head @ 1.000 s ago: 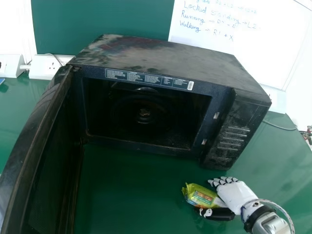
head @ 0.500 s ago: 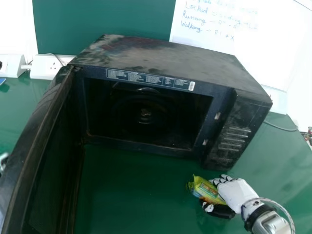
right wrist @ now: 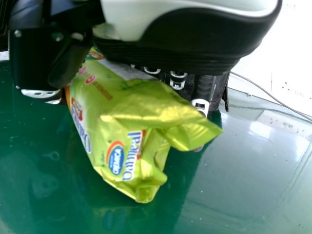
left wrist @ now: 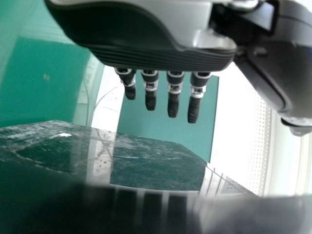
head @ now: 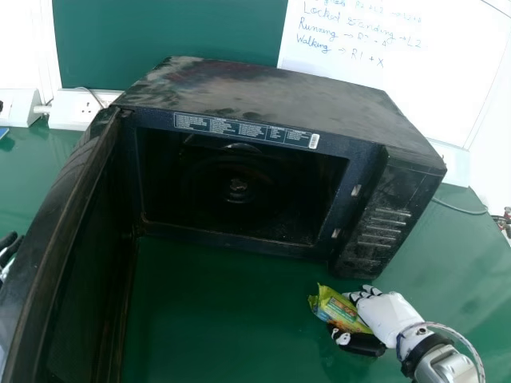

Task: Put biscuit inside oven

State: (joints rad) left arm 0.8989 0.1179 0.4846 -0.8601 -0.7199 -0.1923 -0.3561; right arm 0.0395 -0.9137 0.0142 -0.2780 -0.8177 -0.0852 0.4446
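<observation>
The oven [head: 271, 92] faced you, its door [head: 48, 239] swung open, your left hand [head: 9, 249] beyond it with fingers straight. Near the control panel [head: 383, 227], your right hand [head: 387, 316] clamped the biscuit packet [head: 342, 309]; with the grasp seemingly made, the next move called for lifting it inside.

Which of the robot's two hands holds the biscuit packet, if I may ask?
The right hand, its thumb and fingers around the green packet; the left hand, outside the open oven door, has straight fingers.
</observation>
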